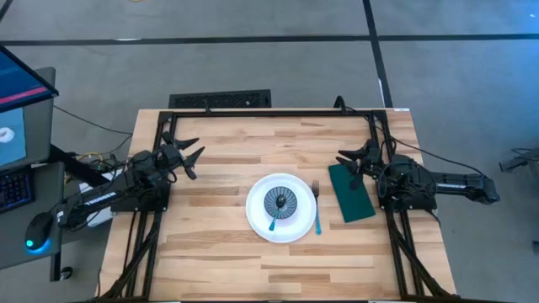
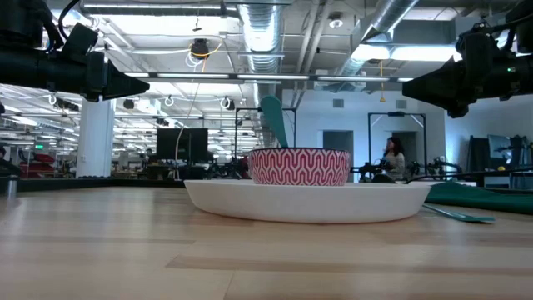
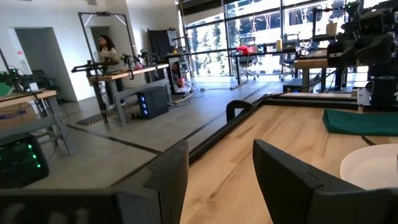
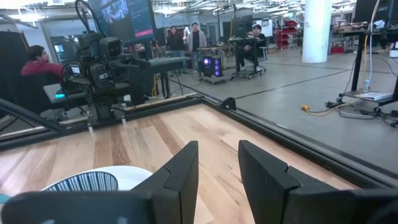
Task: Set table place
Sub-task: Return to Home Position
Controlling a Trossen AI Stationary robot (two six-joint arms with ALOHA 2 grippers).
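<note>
A white round plate (image 1: 255, 210) lies in the middle of the wooden table. On it stands a small patterned bowl (image 1: 280, 202), blue inside and red-and-white outside in the low view (image 2: 298, 166). A turquoise-handled spoon (image 1: 273, 222) leans in the bowl. A turquoise-handled fork (image 1: 317, 212) lies just right of the plate. A dark green cloth (image 1: 352, 195) lies flat right of the fork. My left gripper (image 1: 190, 156) is open and empty, raised over the table's left part. My right gripper (image 1: 348, 161) is open and empty, raised by the cloth's far end.
The table's black metal frame (image 1: 269, 113) runs along the far edge and down both sides. A monitor and a mouse (image 1: 34, 231) sit off the table's left. People stand in the room beyond the table (image 4: 186, 37). Bare wood lies near the front edge (image 1: 278, 269).
</note>
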